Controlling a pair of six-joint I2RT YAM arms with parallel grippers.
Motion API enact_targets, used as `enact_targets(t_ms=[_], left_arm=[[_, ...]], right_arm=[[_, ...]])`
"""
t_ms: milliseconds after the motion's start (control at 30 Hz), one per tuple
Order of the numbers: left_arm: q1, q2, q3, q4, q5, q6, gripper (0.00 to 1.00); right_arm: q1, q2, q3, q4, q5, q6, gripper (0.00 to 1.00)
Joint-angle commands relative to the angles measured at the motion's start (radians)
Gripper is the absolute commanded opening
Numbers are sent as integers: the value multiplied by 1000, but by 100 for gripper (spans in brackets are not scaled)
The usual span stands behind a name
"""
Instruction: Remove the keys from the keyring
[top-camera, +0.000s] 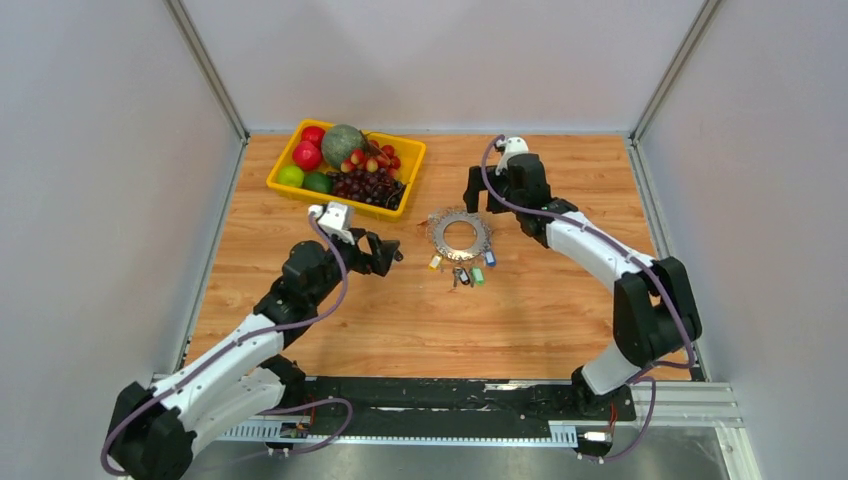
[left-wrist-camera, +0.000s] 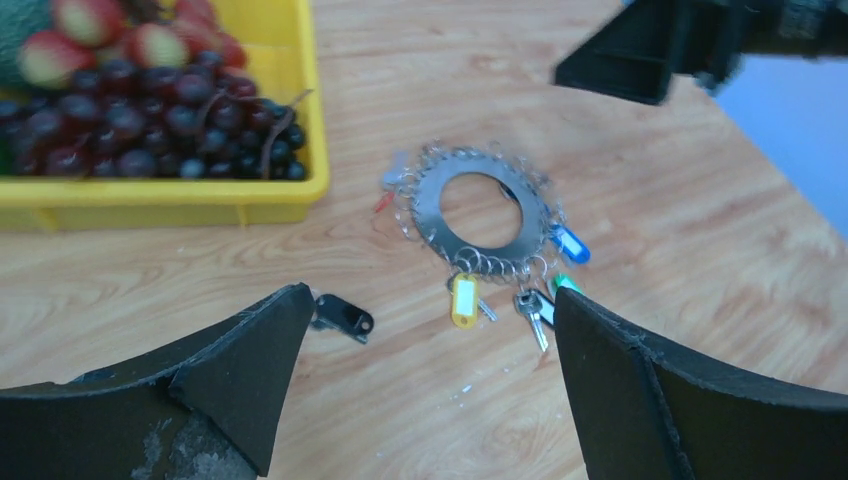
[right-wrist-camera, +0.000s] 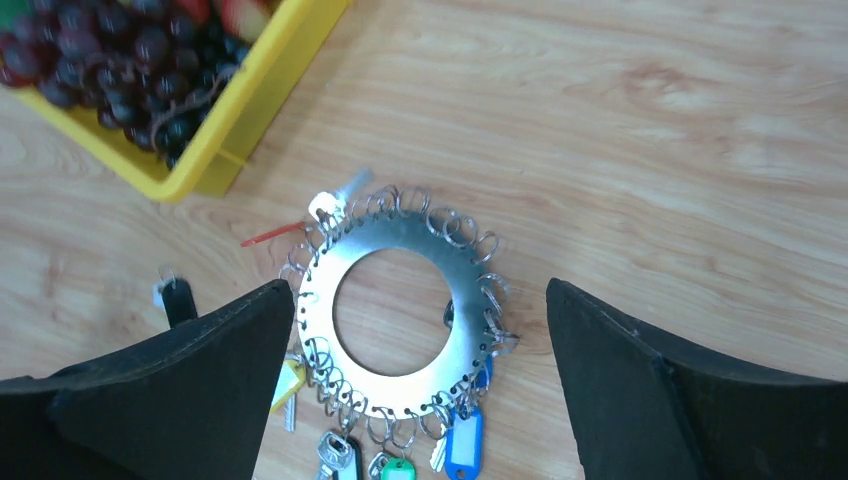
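The keyring (top-camera: 443, 222), a flat silvery ring rimmed with small wire loops, lies on the wooden table. Keys with coloured tags fan from its near edge: yellow (left-wrist-camera: 463, 300), blue (right-wrist-camera: 462, 445), green (right-wrist-camera: 397, 468) and black (right-wrist-camera: 340, 455). One black-tagged key (left-wrist-camera: 343, 316) lies loose to the ring's left, apart from it. My right gripper (right-wrist-camera: 418, 290) hovers open above the keyring (right-wrist-camera: 400, 235), with nothing held. To the left of the keyring (left-wrist-camera: 435, 215) is my left gripper (left-wrist-camera: 430, 293), open and empty and pointing at it, with the loose key by its left fingertip (left-wrist-camera: 290, 305).
A yellow tray (top-camera: 410, 160) of grapes, apples and other fruit stands at the back left, close to the ring. A thin red piece (right-wrist-camera: 270, 237) and a small silvery key (right-wrist-camera: 335, 195) lie by the ring's far-left rim. Grey walls enclose the table.
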Motion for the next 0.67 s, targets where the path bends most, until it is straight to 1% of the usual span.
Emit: enact_targets(t_ms=[0, 33, 67, 100, 133, 167, 200, 233, 267, 367, 467, 567, 633], left_arm=[[-2, -126, 60, -283, -320, -315, 100], [-1, -140, 89, -345, -370, -365, 100], [0, -144, 152, -444, -375, -359, 100], [-1, -148, 184, -494, -379, -335, 100], [-1, -150, 250, -592, -395, -331, 100], [0, -156, 283, -639, -441, -329, 100], [-1, -160, 350, -721, -469, -326, 100], [-3, -179, 404, -753, -517, -313, 100], [-2, -194, 424, -799, -540, -306, 100], [-2, -294, 481, -821, -621, -259, 100], [-2, -391, 496, -796, -662, -222, 100], [-1, -429, 505, -781, -670, -188, 100], [-1, -433, 513, -779, -661, -164, 100]], right_arm=[[-4, -196, 14, 17, 190, 128, 100], [-10, -246, 5, -6, 146, 101, 100], [-13, -297, -3, -31, 120, 87, 100], [-13, -351, -15, -53, 114, 84, 100], [-13, -413, -31, -71, 126, 87, 100], [-14, -477, -47, -89, 140, 89, 100], [-13, -540, -63, -104, 156, 88, 100], [-15, -606, -78, -117, 178, 86, 100], [-14, -667, -96, -131, 207, 86, 100], [-14, -841, -132, -162, 301, 90, 100], [-14, -960, -150, -188, 363, 83, 100], [-14, -1008, -146, -226, 386, 77, 100], [-14, -1011, -137, -249, 391, 74, 100]])
